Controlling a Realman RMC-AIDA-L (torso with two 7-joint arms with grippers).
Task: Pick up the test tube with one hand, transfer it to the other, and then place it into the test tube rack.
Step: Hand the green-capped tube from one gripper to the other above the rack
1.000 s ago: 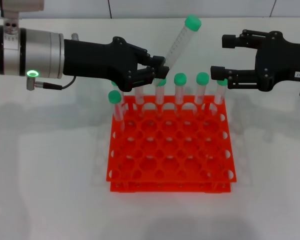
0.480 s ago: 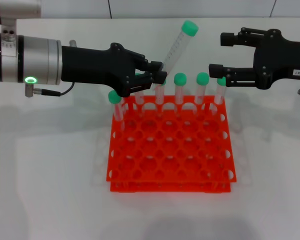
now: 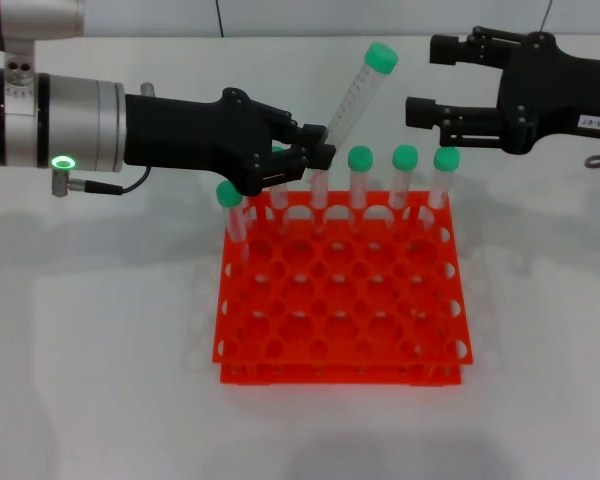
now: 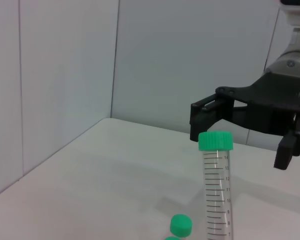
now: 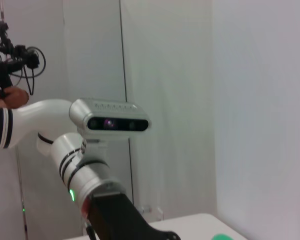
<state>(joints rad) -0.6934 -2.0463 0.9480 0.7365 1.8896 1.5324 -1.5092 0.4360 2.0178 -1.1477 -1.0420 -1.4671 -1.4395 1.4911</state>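
My left gripper (image 3: 315, 155), black and unlabelled, is shut on the lower end of the test tube (image 3: 352, 95). It holds the tube tilted above the back row of the orange-red test tube rack (image 3: 340, 300), green cap up and to the right. My right gripper (image 3: 422, 80), with a white label, is open and level just right of the cap, apart from it. In the left wrist view the tube (image 4: 216, 190) stands in front of the right gripper's fingers (image 4: 200, 120).
Several other green-capped tubes stand in the rack's back row (image 3: 405, 175) and one at its left edge (image 3: 232, 210); some are hidden behind the left gripper. The rack's front rows are open holes. The right wrist view shows the left arm (image 5: 90, 175).
My right gripper has moved up and left, toward the held tube's cap. My left gripper shifted slightly left early on and has held the tube still since.
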